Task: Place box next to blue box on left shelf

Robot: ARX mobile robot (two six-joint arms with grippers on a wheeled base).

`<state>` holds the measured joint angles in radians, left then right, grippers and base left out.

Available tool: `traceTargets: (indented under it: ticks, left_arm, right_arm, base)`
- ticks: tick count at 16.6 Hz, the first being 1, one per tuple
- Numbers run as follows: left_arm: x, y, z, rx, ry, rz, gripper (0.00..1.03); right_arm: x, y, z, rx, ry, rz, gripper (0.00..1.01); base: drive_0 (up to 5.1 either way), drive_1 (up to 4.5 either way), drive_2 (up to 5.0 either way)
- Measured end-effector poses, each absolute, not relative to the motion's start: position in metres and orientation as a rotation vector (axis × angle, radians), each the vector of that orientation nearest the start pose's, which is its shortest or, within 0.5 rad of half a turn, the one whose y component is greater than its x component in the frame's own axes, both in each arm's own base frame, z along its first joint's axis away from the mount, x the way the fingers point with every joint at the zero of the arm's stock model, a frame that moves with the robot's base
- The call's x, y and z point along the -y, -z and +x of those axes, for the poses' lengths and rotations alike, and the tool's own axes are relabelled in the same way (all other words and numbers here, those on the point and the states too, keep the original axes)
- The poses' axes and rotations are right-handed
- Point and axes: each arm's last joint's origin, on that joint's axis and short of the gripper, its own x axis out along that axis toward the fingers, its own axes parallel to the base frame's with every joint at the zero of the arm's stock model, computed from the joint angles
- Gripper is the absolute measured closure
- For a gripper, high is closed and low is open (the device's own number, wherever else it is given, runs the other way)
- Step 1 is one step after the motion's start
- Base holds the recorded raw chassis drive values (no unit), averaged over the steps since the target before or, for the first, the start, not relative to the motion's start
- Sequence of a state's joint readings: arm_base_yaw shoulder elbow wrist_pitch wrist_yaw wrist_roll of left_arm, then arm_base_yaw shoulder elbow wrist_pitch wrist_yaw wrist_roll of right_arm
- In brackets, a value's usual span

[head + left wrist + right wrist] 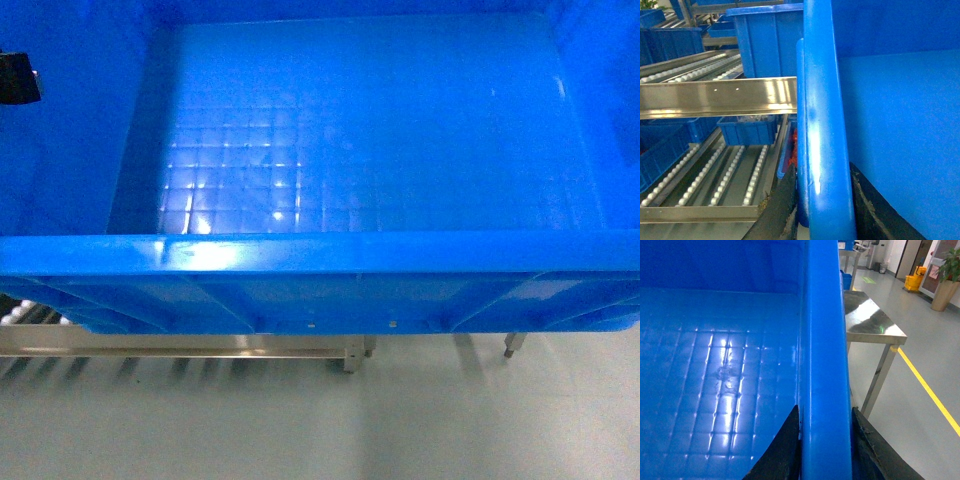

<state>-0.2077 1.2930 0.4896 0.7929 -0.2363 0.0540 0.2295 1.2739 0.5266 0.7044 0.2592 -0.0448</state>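
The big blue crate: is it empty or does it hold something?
Empty. The head view shows the crate with only its bare grid-patterned floor; nothing lies inside.

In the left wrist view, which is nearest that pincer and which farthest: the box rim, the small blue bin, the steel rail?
1. Box rim, clamped in the left pincer.
2. Steel rail, up-left, crossing above the rollers.
3. Small blue bin, beyond it.

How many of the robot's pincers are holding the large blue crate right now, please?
2. The left pincer straddles the rim of the crate on its left side, the right pincer straddles the right rim; both are closed on the rim.
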Motion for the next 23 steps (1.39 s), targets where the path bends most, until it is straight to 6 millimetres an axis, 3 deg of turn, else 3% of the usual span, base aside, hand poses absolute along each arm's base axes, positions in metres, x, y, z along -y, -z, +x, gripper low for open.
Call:
traceTargets:
  ticks: [23]
  left_arm:
    - [0.0464,-0.2215,0.2526,-0.013,-0.028,0.057,0.84]
  right_arm:
    - [-0.0517,-0.2291,0.2539,-0.044,0.029,-0.056,0.80]
  base:
    - [-5.0,2.47,2.5]
